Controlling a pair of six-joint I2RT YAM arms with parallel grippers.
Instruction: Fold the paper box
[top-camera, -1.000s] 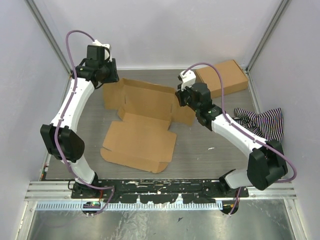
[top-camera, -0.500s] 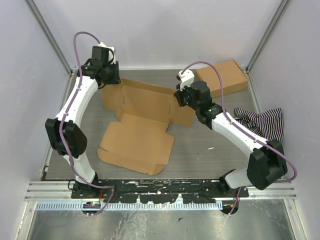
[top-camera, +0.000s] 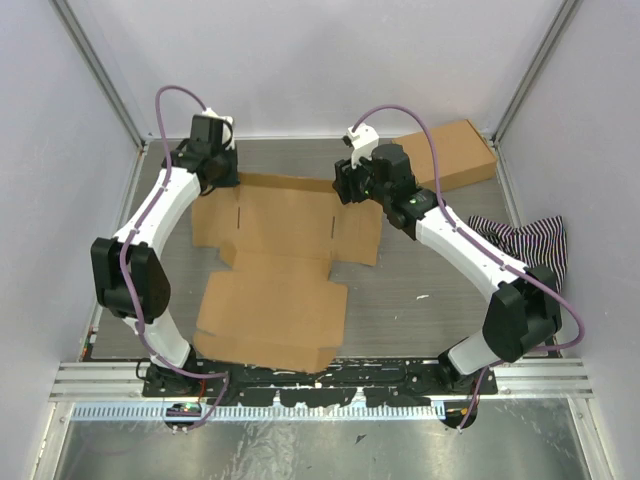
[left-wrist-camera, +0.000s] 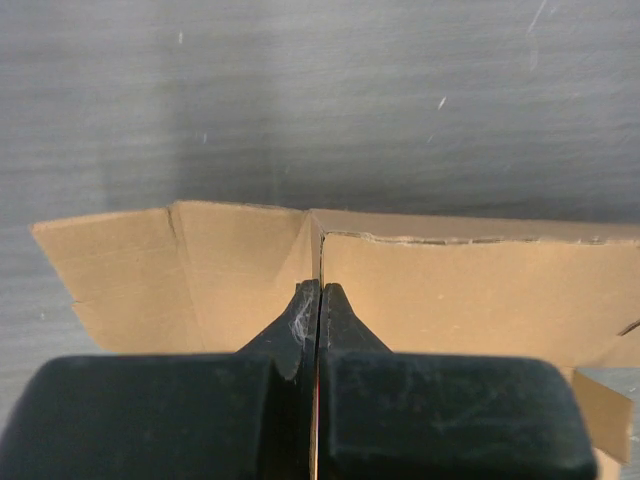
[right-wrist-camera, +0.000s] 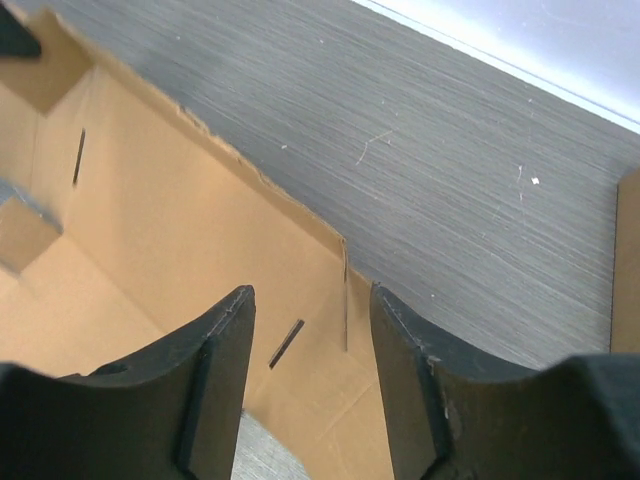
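Observation:
The paper box (top-camera: 280, 290) lies spread open on the grey table, a brown die-cut sheet with creased panels, flaps and thin slits. At the box's far left corner, my left gripper (top-camera: 213, 172) is shut on a thin cardboard flap. The left wrist view shows that flap edge-on between the closed fingers (left-wrist-camera: 319, 290), with the brown panels (left-wrist-camera: 450, 290) beyond. My right gripper (top-camera: 345, 188) hovers open over the far right end of the back panel. Its fingers (right-wrist-camera: 312, 330) straddle a cut and a short slit in the cardboard (right-wrist-camera: 150, 220) and hold nothing.
A compact flat brown carton (top-camera: 445, 150) lies at the back right, and its edge shows in the right wrist view (right-wrist-camera: 628, 260). A black-and-white striped cloth (top-camera: 520, 245) is bunched by the right wall. Enclosure walls close in on three sides, and a metal rail (top-camera: 320, 385) runs along the near edge.
The left gripper has shut on the far left flap. The right gripper has opened and stayed at about the same spot. The raised back panel now lies flatter, and the box has shifted.

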